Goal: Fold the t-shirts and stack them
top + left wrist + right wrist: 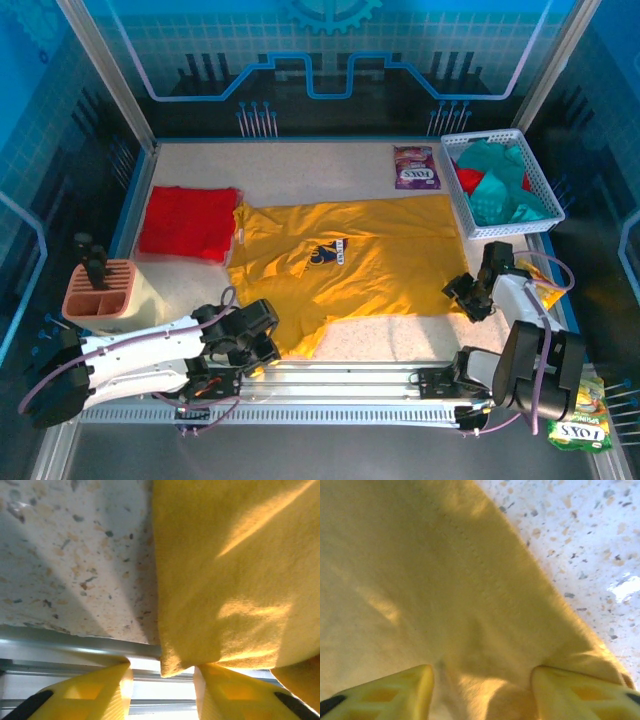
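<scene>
though spread flat, mustard tee (380,270) w/ dk logo (325,256), hem (303,343) rumpled

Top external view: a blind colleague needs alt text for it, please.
A mustard-yellow t-shirt lies spread out, left pincer at its near-left corner, right pincer at its right edge. A folded red t-shirt lies to its left; a white basket of teal cloth stands far right.

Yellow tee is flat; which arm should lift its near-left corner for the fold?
Left. The left pincer straddles that corner of the yellow tee by the rail; the right pincer sits at its right edge.
</scene>
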